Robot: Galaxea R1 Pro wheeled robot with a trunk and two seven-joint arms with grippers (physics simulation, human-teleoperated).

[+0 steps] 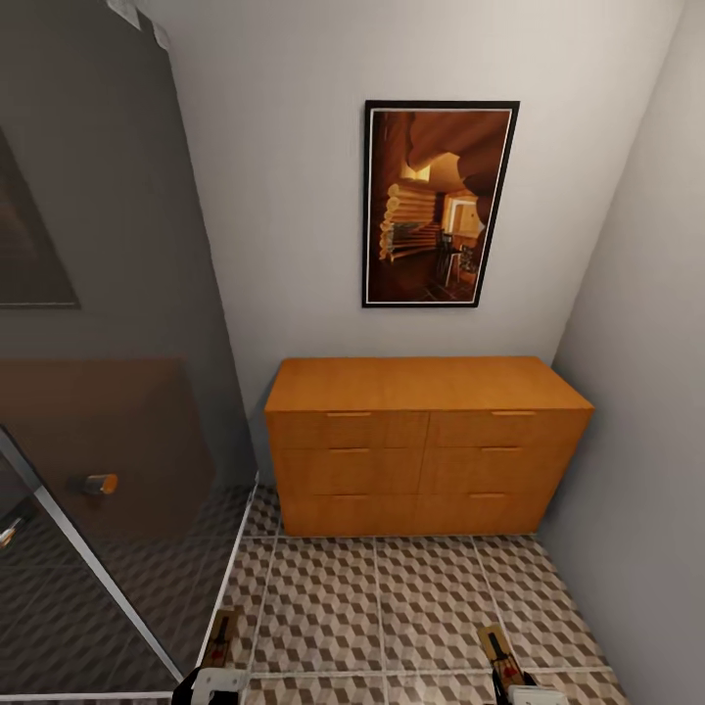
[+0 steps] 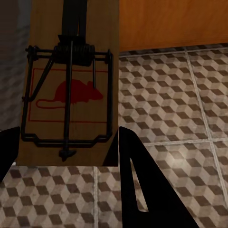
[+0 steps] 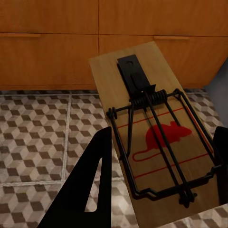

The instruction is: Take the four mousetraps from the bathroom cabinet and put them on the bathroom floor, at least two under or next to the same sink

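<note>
I'm facing the cabinet [image 1: 428, 446] w/ a trap in each arm. Left jaws [image 2: 66, 156] hold one mousetrap [image 2: 71, 90] by its near end; board sticks out ahead, red mouse print & wire bar facing the wrist cam, fingers either side of it. Right jaws [image 3: 164, 185] grip a second mousetrap [image 3: 152, 128] the same way, board angled toward the drawers.

In the head view both traps poke up at the frame's bottom edge, left one [image 1: 221, 638] near the glass panel [image 1: 108, 509], right one [image 1: 501, 654] over the bathroom floor [image 1: 392, 597]. Neither looks set down yet; both seem carried above the cube-pattern tiles.

All cabinet drawers look closed from here, top is bare. Framed picture [image 1: 439, 204] hangs on the wall above.

Progress, my guess: two of four traps out & in hand, none placed. Can't tell where the other two are. Sink isn't in front of me, so next job is prob. turning away, getting to it & laying these two beside or under it, then sorting the rest.
</note>
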